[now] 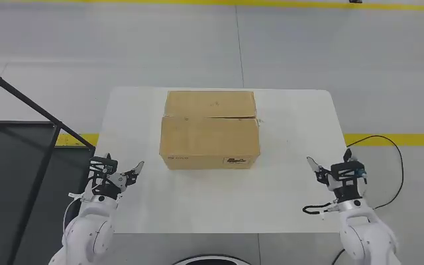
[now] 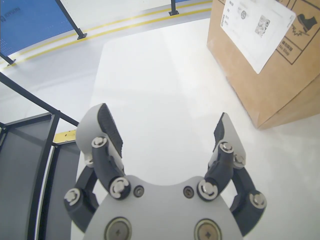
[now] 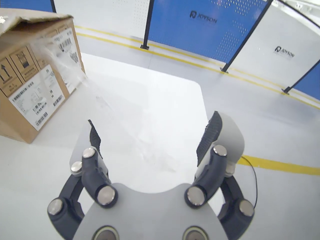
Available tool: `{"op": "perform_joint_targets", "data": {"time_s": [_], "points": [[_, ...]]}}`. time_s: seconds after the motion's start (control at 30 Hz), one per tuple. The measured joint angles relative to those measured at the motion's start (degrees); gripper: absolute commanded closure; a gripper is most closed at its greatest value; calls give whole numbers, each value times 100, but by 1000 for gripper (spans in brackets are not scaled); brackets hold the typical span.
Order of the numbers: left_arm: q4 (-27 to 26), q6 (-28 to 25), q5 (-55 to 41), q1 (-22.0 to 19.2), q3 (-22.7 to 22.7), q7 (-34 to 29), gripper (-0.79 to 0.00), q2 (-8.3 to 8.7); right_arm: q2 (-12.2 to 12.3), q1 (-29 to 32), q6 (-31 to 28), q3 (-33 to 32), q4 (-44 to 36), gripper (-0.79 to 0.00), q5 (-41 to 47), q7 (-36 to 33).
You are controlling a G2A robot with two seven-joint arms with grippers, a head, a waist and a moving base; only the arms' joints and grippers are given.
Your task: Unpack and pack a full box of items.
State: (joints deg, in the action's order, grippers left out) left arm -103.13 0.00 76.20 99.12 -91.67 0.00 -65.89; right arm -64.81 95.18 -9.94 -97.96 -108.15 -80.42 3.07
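Box (image 1: pixel 209 129), mid worktop (image 1: pixel 291 199), hides its contents (flaps folded over); left end effector (image 1: pixel 124 165) and right end effector (image 1: pixel 329 162) gape wide by the near corners.

The box (image 1: pixel 209 132), standing a little toward 12 o'clock of the table's (image 1: pixel 285 199) middle, was closed on top, so whatever lay inside was hidden. In the left wrist view the box ran off the frame at two edges, and its white label (image 2: pixel 255 23) was clipped with it. In the right wrist view only one end of the box showed. The small print on its stickers (image 3: pixel 32 96) could not be told. At 9 o'clock of the table, a dark rack (image 1: pixel 26 185) was cut off by the top view's edge.
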Motion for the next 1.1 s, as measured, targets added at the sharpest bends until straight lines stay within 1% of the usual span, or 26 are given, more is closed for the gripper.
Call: {"op": "perform_joint_targets", "data": {"time_s": [0.03,0.17,0.23,0.3,0.6,0.7,0.8,0.97,1.1], "points": [[0,0,0,0,0,0,-785,0,21,-110,-167,-74,-29,-785,-142,69],[0,0,0,0,0,0,-785,0,69,-602,-535,-140,35,-785,-474,371],[0,0,0,0,0,0,-785,0,92,-882,-702,-86,133,-785,-749,679],[0,0,0,0,0,0,-785,0,95,-941,-715,-77,161,-785,-811,777],[0,0,0,0,0,0,-785,0,103,-980,-738,-70,103,-785,-860,798],[0,0,0,0,0,0,-785,0,149,-1336,-988,0,85,-785,-1261,1292],[0,0,0,0,0,0,-785,0,195,-1780,-1127,193,421,-785,-2019,1959],[0,0,0,0,0,0,-785,0,241,-2585,-959,617,1071,-785,-3073,2876],[0,0,0,0,0,0,-785,0,245,-3147,-611,1050,1553,-785,-3770,3429]]}}
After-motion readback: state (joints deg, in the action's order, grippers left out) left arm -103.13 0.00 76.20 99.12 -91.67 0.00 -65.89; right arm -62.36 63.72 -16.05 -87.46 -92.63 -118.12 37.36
